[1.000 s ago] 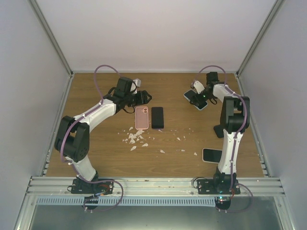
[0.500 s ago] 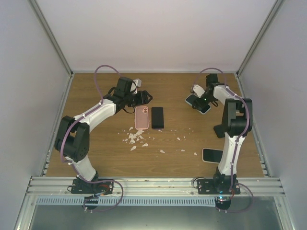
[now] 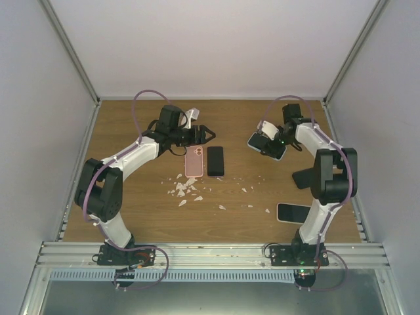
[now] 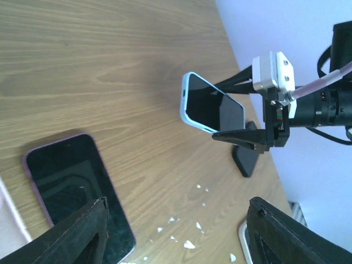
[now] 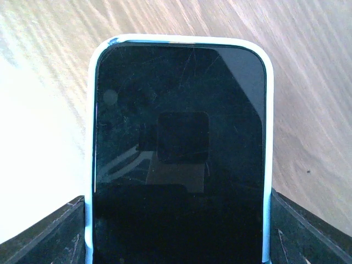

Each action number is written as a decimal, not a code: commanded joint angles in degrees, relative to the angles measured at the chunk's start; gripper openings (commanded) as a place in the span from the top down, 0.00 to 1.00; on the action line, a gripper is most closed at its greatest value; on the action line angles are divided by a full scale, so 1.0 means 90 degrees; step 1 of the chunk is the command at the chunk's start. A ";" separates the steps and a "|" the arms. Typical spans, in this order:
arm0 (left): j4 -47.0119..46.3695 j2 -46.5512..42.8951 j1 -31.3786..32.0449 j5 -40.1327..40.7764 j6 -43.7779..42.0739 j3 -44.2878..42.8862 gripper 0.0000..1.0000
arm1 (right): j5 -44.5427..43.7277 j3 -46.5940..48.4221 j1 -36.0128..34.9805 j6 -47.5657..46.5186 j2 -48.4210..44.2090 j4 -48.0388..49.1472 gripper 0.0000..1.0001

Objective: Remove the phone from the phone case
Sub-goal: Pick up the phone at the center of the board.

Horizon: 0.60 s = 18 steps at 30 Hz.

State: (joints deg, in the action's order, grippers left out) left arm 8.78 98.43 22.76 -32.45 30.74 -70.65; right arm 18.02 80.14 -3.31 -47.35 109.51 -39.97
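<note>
While my right gripper [image 3: 268, 140] pinches the black-screened phone [image 5: 179, 148] in its pale blue plastic case [image 4: 185, 99] by the long edges, lifted over the far right of the wooden table [image 3: 144, 216], and my left gripper [image 3: 207, 134] hangs spread and empty, my squeeze on the case walls may trap the phone or let both slip.

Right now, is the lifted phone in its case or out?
In: the phone has a pale blue case rim around its screen.

1. No text, brand, label or number was readable in any view.
2. Cased phone [image 5: 179, 137], centre of right wrist view: screen was dark, with reflections only.
3. Black phone [image 4: 77, 192], lower left of left wrist view: screen was blank, nothing legible.
</note>
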 commanded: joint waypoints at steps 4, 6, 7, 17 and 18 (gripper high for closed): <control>-0.0863 0.0118 -0.0032 -0.1619 -0.0414 0.0139 0.29 | 0.0832 -0.0666 -0.0306 -0.1057 -0.1247 -0.0225 0.43; -0.0931 0.0157 -0.0018 -0.1801 -0.0416 0.0153 0.28 | 0.0809 -0.0947 -0.0477 -0.1293 -0.1610 -0.0225 0.43; -0.0951 0.0189 -0.0007 -0.1872 -0.0422 0.0156 0.27 | 0.0782 -0.1071 -0.0564 -0.1410 -0.1773 -0.0221 0.43; -0.0930 0.0555 0.0029 -0.3333 -0.1266 0.0136 0.22 | 0.0453 -0.2150 -0.1574 -0.2213 -0.3299 -0.0258 0.43; -0.0906 0.0573 0.0027 -0.3490 -0.1326 0.0135 0.22 | 0.0382 -0.2227 -0.1677 -0.2270 -0.3405 -0.0270 0.43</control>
State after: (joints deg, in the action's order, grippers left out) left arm 3.16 102.52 22.79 -55.55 23.51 -69.84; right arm 22.09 61.82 -15.33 -63.88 83.37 -42.83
